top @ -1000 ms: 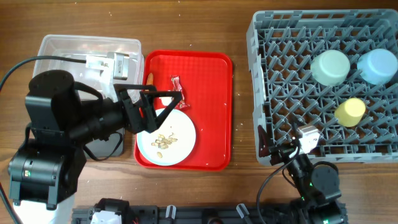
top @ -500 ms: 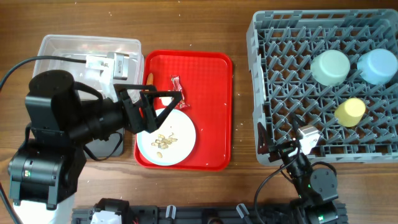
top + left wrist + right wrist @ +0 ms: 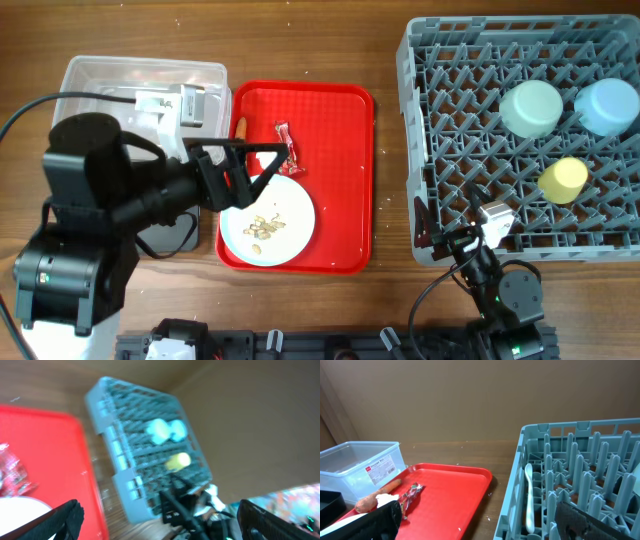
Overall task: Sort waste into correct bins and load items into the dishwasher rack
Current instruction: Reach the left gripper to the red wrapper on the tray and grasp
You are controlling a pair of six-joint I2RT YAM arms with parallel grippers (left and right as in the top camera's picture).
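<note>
With your left gripper (image 3: 262,178) wide open and empty, centre it over the red candy wrapper (image 3: 287,147) (beside the plate (image 3: 296,226)) before closing.

The bench (image 3: 390,60) is brown wood with visible grain and a dull sheen. The red serving tray (image 3: 345,120) is smooth, glossy plastic. The tub (image 3: 100,78) is clear, slightly cloudy plastic with a paper label (image 3: 380,466). The dishwasher rack (image 3: 450,120) is matt grey plastic. The candy wrapper (image 3: 287,146) is crinkled, shiny film. The round plate (image 3: 298,215), pale green bowl (image 3: 531,108) and yellow cup (image 3: 563,178) look smooth and matt.
</note>
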